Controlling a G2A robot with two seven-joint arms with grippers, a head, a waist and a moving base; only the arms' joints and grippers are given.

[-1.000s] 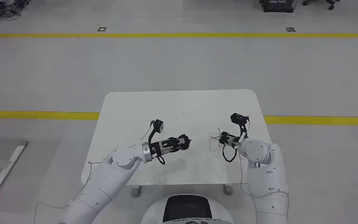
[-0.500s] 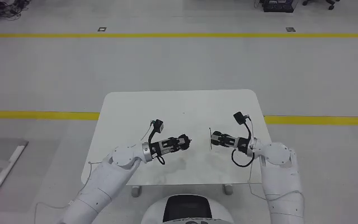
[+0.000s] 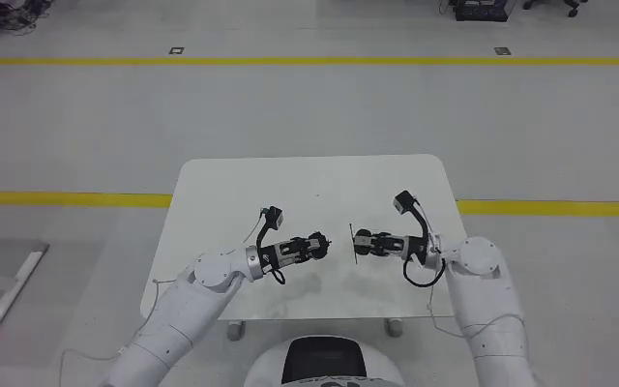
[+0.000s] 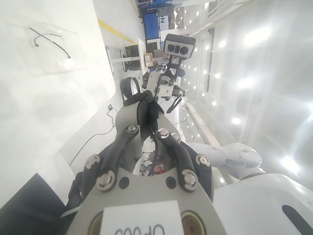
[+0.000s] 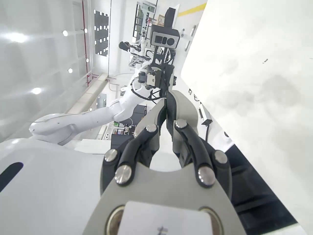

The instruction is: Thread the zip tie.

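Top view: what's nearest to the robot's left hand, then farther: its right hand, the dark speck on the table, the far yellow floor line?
1. Right hand, facing the left hand.
2. Dark speck, on the table beyond.
3. Far yellow line, well past the table.

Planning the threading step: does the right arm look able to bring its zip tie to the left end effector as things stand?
Probably yes. The right end effector, shut on the zip tie, faces the left end effector across a small open gap above the table, with nothing between them.
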